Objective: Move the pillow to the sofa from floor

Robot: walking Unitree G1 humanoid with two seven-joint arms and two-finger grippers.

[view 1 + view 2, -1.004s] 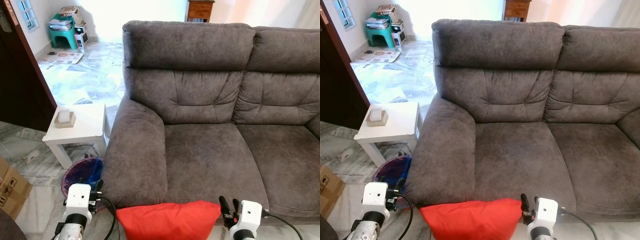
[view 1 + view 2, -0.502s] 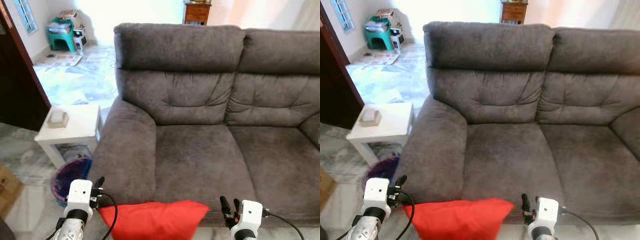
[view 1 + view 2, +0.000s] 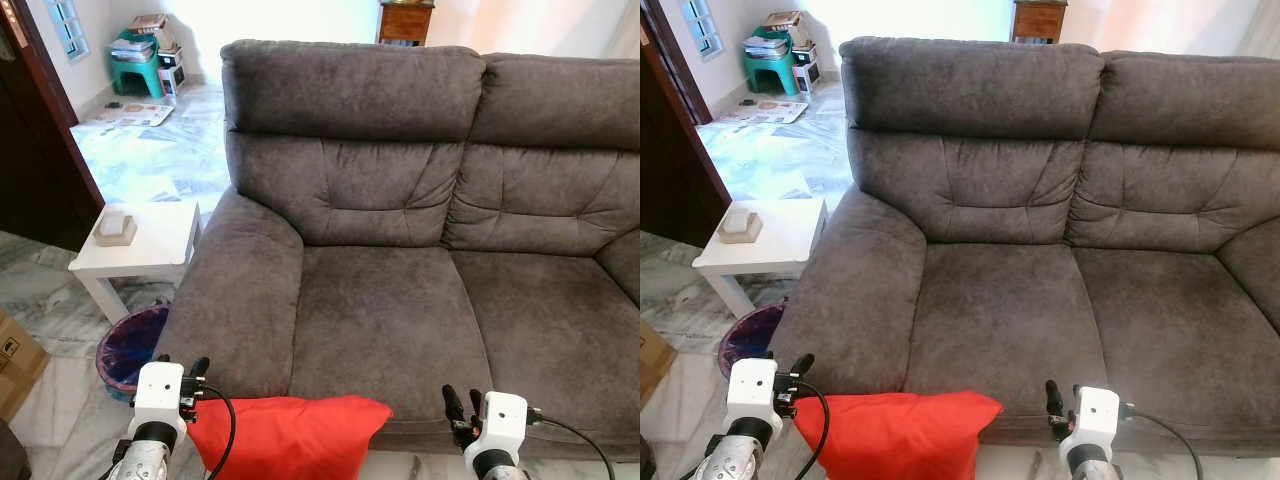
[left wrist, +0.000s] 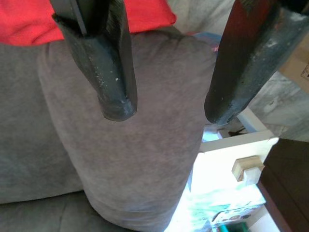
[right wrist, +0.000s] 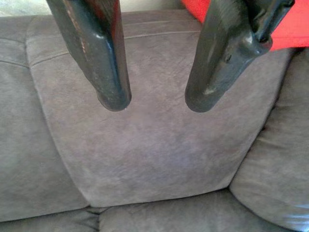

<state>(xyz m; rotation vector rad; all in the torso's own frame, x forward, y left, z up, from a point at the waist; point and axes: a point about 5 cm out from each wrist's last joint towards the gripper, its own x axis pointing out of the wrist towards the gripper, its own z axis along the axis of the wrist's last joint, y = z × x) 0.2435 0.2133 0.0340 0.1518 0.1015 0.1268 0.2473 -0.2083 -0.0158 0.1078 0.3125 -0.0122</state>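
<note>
While both grippers' fingers (image 4: 116, 96) gape apart holding nothing, the red pillow (image 3: 285, 437) rests before the sofa (image 3: 400, 300), needing lifting onto its seat.

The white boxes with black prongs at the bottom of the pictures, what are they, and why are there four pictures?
Those are the wrists of a walking robot: its left arm and right arm. The black prongs are its jaws, for grasping.

Two pictures come from cameras in its head, looking down at a grey sofa. The other two come from a camera on each wrist, looking along the prongs.

A red pillow sits between the two arms, in front of the sofa's front edge. Both pairs of jaws stand open with nothing between them. Whether the arms are pressing the pillow, I cannot tell.

Beside the sofa are a white side table and a bin.
</note>
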